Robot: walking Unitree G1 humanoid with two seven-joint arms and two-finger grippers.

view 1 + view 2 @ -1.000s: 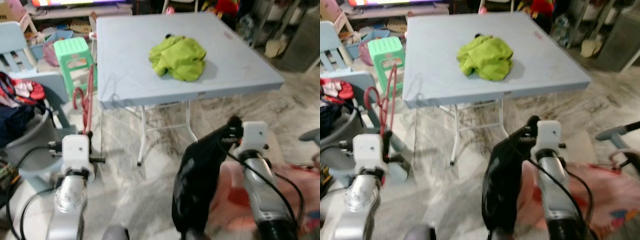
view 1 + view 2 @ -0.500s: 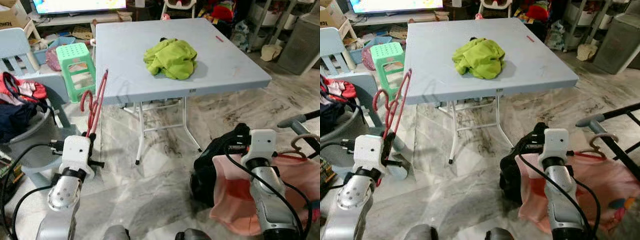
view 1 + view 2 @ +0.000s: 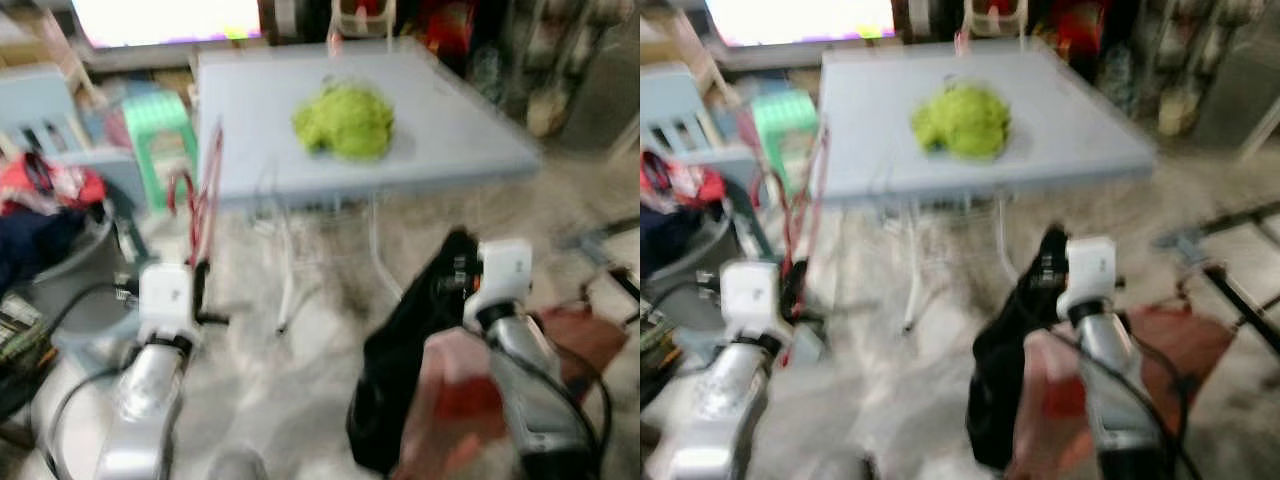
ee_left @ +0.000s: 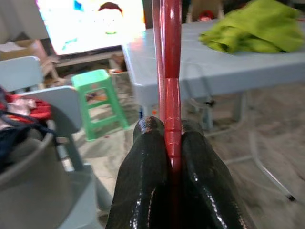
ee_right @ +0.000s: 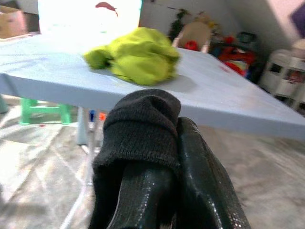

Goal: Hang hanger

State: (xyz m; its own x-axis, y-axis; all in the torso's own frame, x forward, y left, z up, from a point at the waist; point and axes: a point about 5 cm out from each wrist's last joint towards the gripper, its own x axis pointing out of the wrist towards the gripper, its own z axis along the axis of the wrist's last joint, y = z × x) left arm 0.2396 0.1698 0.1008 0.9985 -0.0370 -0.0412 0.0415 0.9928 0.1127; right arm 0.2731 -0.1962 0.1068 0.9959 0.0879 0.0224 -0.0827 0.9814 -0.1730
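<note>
Pinched between the two black fingers (image 4: 147, 162) of the left gripper (image 4: 172, 157), which are closed tightly on it, a red hanger (image 4: 170, 71) is seen in the left wrist view. The hanger is thin and glossy, of plain red colour, and its two slim bars run close together straight out from the fingertips. In the head views the same hanger is seen standing upward from the left gripper (image 3: 197, 275), with its curved hook beside the bars, in front of the near left corner of the table (image 3: 440, 120); the finer shape cannot be told because these views are blurred. The right gripper (image 5: 162, 157) is closed on a black garment (image 5: 143, 124), a thick knitted fabric that is folded over the fingertips, and in the head views this garment (image 3: 400, 370) is seen hanging down from the right gripper (image 3: 460, 275) toward the floor. A pink and red cloth (image 3: 450, 400) is draped beside the right arm. On the light blue table a crumpled lime green cloth (image 3: 345, 120) is lying near the middle. A green stool (image 3: 158, 125) is standing left of the table, and a bright screen (image 3: 165, 18) is seen behind it.
</note>
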